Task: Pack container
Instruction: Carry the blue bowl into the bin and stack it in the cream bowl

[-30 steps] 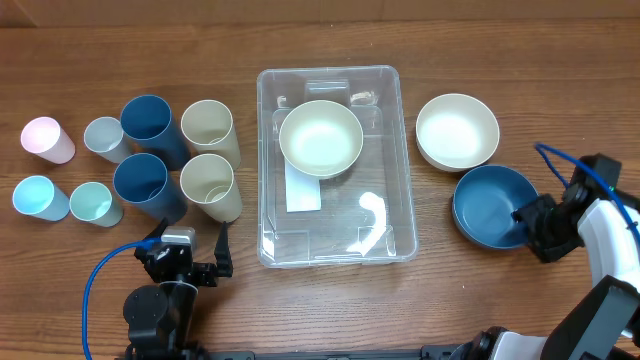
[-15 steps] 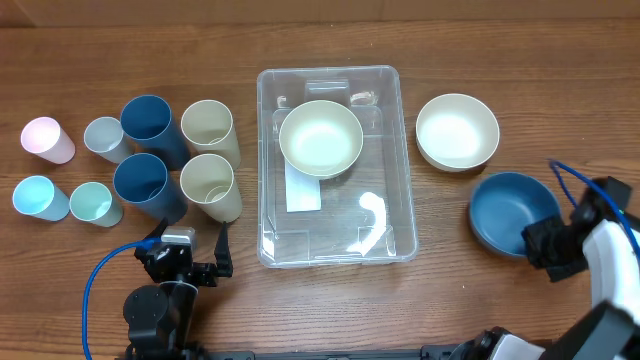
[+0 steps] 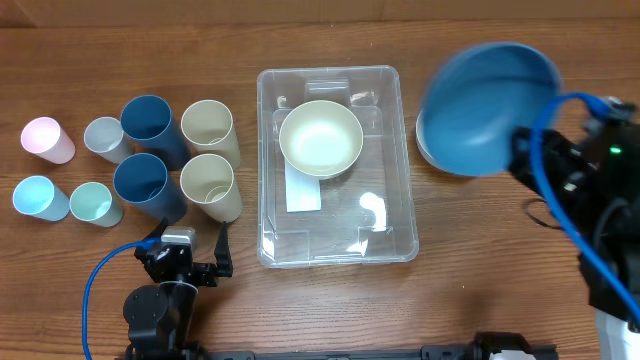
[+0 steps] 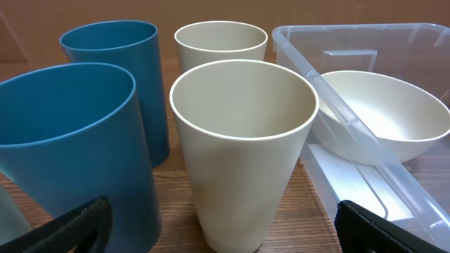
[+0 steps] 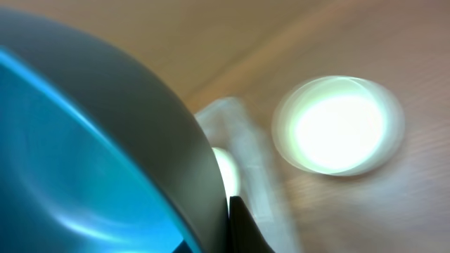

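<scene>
My right pincer (image 3: 521, 152) is gripping the blue bowl (image 3: 485, 105), raised beside the container (image 3: 385, 215); my left pincer (image 3: 190, 250) is standing open.

Clear rectangular container (image 3: 340, 228), upright, open-topped

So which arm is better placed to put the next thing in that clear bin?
Right, probably. Its tool is shut on the blue bowl, held above the table right beside the container. The left tool sits open and empty, near the cups.
</scene>
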Motion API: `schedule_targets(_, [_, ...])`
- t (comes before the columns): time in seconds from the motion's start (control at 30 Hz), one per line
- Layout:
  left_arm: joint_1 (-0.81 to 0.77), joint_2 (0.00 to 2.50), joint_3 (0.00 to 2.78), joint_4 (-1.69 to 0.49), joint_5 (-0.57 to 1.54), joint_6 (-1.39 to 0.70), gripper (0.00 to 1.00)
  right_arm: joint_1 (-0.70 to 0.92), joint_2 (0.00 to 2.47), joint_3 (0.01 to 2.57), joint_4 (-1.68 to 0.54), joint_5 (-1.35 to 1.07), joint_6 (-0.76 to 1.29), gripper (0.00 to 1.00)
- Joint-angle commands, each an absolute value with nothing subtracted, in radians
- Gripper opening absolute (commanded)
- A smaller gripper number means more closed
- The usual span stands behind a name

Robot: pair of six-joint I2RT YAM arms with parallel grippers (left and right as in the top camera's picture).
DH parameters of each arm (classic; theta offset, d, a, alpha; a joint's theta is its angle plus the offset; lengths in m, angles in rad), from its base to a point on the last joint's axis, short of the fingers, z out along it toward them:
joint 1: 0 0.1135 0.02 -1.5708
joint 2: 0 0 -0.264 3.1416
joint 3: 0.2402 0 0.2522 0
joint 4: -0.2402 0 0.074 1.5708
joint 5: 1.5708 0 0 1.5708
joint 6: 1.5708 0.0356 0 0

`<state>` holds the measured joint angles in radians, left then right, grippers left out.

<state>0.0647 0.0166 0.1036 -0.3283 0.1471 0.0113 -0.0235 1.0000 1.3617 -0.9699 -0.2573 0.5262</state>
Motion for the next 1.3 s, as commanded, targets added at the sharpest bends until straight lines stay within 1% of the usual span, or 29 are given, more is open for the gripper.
schedule_targets(0.0, [0.057,0.005,0.099,-0.324,0.161,0.03,1.0,0.196,1.121,1.382,-0.889,-0.199,0.516,0.04])
schedule_targets(0.07, [0.057,0.005,0.099,-0.324,0.161,0.03,1.0,0.286,1.219,1.382,-0.854,-0.152,0.511,0.04])
schedule_targets(0.13, [0.057,0.005,0.099,-0.324,0.161,0.03,1.0,0.362,1.343,1.383,-0.803,-0.139,0.462,0.04])
schedule_targets(0.2, [0.057,0.005,0.099,-0.324,0.161,0.03,1.0,0.415,1.474,1.388,-0.76,-0.073,0.453,0.04])
schedule_targets(0.27, [0.057,0.005,0.099,-0.324,0.161,0.03,1.0,0.435,1.592,1.409,-0.741,-0.012,0.437,0.04])
schedule_targets(0.37, [0.057,0.005,0.099,-0.324,0.16,0.03,1.0,0.436,1.782,1.473,-0.726,0.0,0.434,0.04])
schedule_targets(0.47, [0.057,0.005,0.099,-0.324,0.161,0.03,1.0,0.436,1.868,1.49,-0.675,-0.001,0.394,0.04])
schedule_targets(0.63, [0.057,0.005,0.099,-0.324,0.16,0.03,1.0,0.436,1.882,1.49,-0.663,-0.001,0.391,0.04])
schedule_targets(0.67, [0.057,0.005,0.099,-0.324,0.161,0.03,1.0,0.436,1.882,1.489,-0.664,-0.001,0.391,0.06])
schedule_targets(0.7, [0.057,0.005,0.099,-0.324,0.161,0.03,1.0,0.436,1.882,1.49,-0.664,-0.002,0.391,0.23])
schedule_targets(0.73, [0.057,0.005,0.099,-0.324,0.161,0.03,1.0,0.436,1.876,1.494,-0.675,-0.002,0.391,0.45])
schedule_targets(0.77, [0.057,0.005,0.099,-0.324,0.161,0.03,1.0,0.436,1.869,1.504,-0.689,-0.002,0.391,0.49])
schedule_targets(0.87, [0.057,0.005,0.099,-0.324,0.16,0.03,1.0,0.436,1.821,1.577,-0.759,-0.003,0.387,0.5])
schedule_targets(0.97, [0.057,0.005,0.099,-0.324,0.16,0.03,1.0,0.426,1.736,1.703,-0.874,0.001,0.388,0.51])
schedule_targets(1.07, [0.057,0.005,0.099,-0.324,0.161,0.03,1.0,0.383,1.655,1.787,-0.961,0.033,0.396,0.55])
schedule_targets(1.17, [0.057,0.005,0.099,-0.324,0.16,0.03,1.0,0.295,1.579,1.819,-1.033,0.05,0.396,0.59])
schedule_targets(1.27, [0.057,0.005,0.099,-0.324,0.16,0.03,1.0,0.126,1.539,1.819,-1.124,0.052,0.395,0.63])
